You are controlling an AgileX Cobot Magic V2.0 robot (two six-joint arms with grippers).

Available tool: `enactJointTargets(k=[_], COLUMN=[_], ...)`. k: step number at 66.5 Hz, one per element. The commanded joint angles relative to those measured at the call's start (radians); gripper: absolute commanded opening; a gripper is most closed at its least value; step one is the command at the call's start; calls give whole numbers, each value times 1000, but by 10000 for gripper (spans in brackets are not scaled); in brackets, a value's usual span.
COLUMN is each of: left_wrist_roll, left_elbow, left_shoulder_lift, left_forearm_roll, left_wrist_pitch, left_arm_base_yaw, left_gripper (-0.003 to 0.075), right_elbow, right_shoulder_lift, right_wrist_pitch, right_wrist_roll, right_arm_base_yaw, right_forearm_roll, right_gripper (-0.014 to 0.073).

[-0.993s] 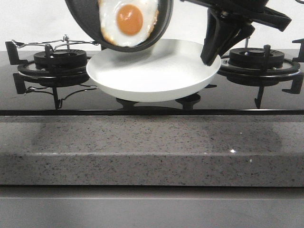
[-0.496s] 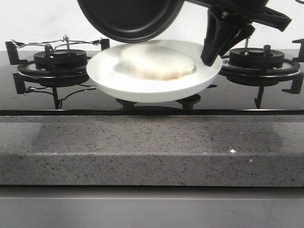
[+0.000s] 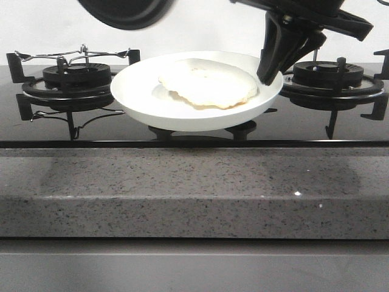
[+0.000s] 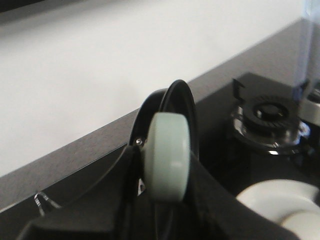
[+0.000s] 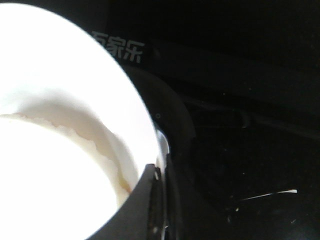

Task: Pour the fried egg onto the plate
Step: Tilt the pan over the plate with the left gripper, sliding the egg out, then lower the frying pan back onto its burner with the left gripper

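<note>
Left gripper is clamped on the handle of the black frying pan, held high above the left burner at the hob's rear-left. Fried egg lies pale side up in the plate, mid-hob. Right gripper pinches the plate's right rim, holding it.

Fried egg now pale-side up on plate; pan higher, further left.
</note>
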Motion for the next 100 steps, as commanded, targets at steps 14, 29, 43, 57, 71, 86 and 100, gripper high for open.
enactJointTargets(k=[14, 29, 43, 57, 71, 86, 100], left_wrist_roll=[-211, -370, -381, -400, -422, -433, -433], left_elbow=[-37, -37, -37, -37, -37, -37, -37], left_shoulder_lift=[47, 203, 346, 458, 510, 514, 514], left_forearm_roll=[-404, -551, -676, -771, -767, -741, -702], left_wrist_pitch=[186, 429, 534, 558, 581, 534, 531], left_arm_base_yaw=[372, 551, 576, 576, 576, 576, 576], left_gripper=[-20, -20, -20, -20, -20, 82, 361], right_elbow=[-25, -25, -25, -25, -25, -25, -25], right_shoulder_lift=[-41, -41, -41, -41, -41, -41, -41], right_wrist_pitch=[-41, -41, -41, -41, -41, -41, -41], right_wrist_roll=[0, 0, 0, 0, 0, 0, 0], right_arm_base_yaw=[-2, -2, -2, -2, -2, -2, -2], right_forearm_roll=[11, 11, 11, 11, 11, 11, 11], right_gripper=[-67, -67, -67, -67, -67, -67, -67])
